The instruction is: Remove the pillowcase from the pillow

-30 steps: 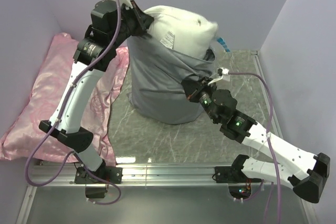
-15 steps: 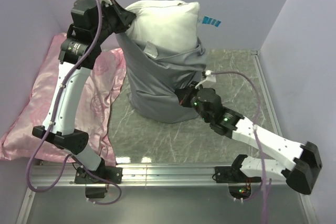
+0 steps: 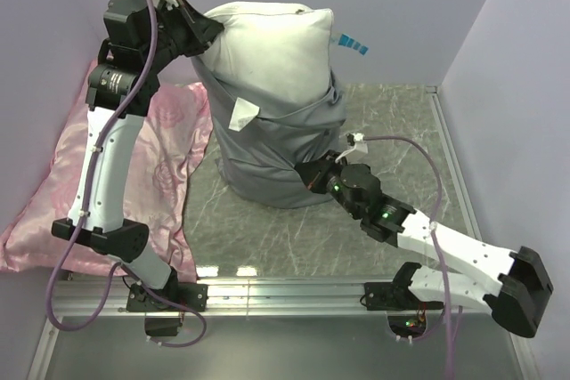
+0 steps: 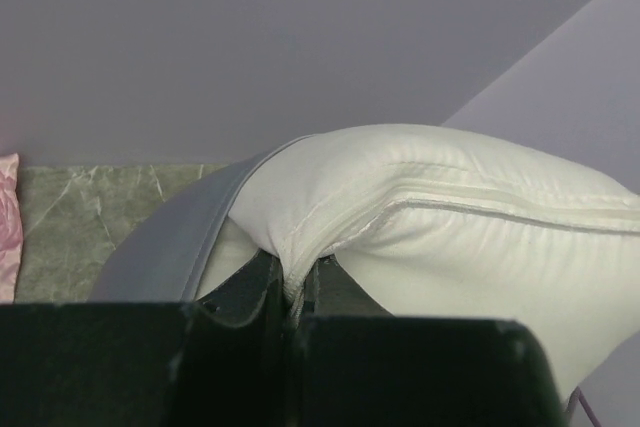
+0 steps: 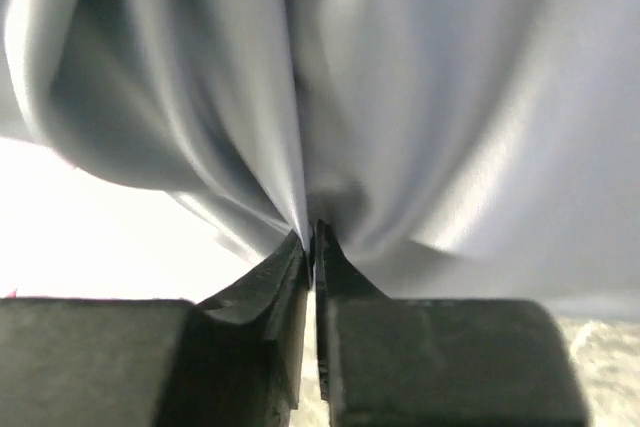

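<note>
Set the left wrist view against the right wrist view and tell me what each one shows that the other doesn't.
Only the left wrist view: the white pillow, its piped corner pinched by the left fingers, plus the marble table, a sliver of pink pillow and the wall. Only the right wrist view: the right fingers shut on a gathered fold of the grey pillowcase, creases fanning out from it. Both: the pillowcase, just an edge strip in the left view, and fingers closed on cloth.
</note>
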`<action>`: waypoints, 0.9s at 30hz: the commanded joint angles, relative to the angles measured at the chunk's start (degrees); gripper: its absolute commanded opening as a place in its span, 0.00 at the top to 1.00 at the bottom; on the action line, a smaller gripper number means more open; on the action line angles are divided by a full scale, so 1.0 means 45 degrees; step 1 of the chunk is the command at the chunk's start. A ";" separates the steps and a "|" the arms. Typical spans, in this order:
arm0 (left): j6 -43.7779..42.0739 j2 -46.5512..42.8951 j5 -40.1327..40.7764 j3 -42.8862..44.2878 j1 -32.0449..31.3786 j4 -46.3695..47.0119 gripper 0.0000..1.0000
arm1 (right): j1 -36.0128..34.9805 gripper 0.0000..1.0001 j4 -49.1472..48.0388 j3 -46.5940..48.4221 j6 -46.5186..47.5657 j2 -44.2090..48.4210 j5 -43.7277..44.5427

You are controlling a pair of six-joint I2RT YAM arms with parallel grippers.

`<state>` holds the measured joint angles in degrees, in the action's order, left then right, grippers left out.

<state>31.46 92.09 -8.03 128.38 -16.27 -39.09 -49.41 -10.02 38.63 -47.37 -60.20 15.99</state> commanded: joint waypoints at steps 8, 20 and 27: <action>-0.0038 -0.1286 -0.0051 -0.2352 -0.0505 0.3023 0.99 | -0.1345 0.39 0.7090 0.4774 0.4961 0.1543 -0.1951; -0.0702 -0.2848 0.1355 -0.6437 -0.2906 0.4429 0.99 | -0.2048 0.19 0.9333 1.6152 1.0035 -0.2710 0.0369; -0.1093 -0.3063 0.1551 -0.7063 -0.3688 0.4448 0.99 | -0.1444 0.03 1.1425 2.2740 1.3530 -0.6306 0.1761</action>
<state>28.64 77.69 -1.30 99.13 -31.44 -14.20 -57.19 33.85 135.44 3.22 -84.55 20.93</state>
